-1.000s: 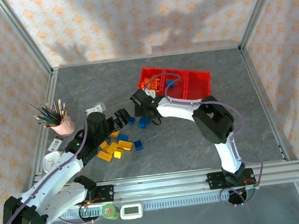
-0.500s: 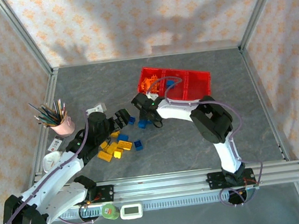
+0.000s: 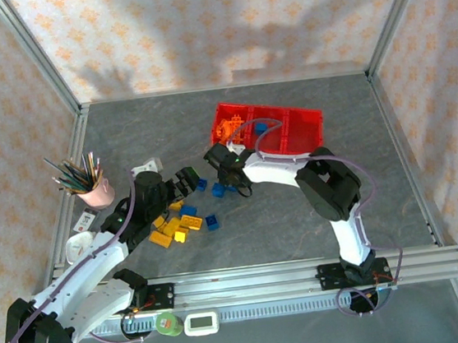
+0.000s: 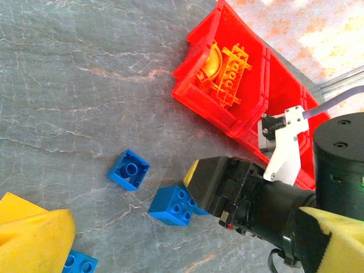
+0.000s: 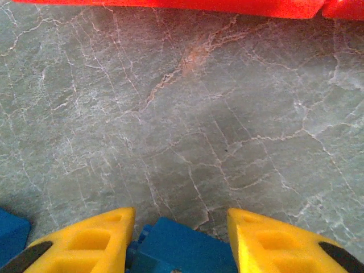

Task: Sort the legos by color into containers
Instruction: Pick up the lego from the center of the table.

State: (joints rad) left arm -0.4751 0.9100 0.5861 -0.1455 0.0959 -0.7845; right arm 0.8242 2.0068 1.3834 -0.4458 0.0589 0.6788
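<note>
The red tray of three joined bins [image 3: 305, 130] lies toward the far side of the grey bench [image 3: 299, 205]. Its left bin holds orange legos [image 4: 227, 71], among them a curved piece and a studded plate, and its middle bin holds a small blue piece [image 3: 261, 125]. Just off the tray's left near corner, the right hand [image 5: 180, 222] is down at the bench. Its two yellow fingers [image 5: 96, 239] stand narrow, one against each side of a blue brick [image 5: 182, 247], so it grips that brick where it sits on the bench. A second blue brick [image 4: 129, 169] lies loose a little farther from the tray, not touching the first. The left hand [image 3: 187, 179] hovers farther left of the tray, near the right hand but apart from it. Its yellow fingers [image 4: 37, 236] are spread wide and hold nothing. Farther from the tray toward the near left, a loose cluster of yellow bricks [image 3: 177, 225] lies on the bench with one blue brick [image 3: 211, 221] at its right edge. Well to the left of the tray stands a pink cup of colored pencils [image 3: 95, 192].
</note>
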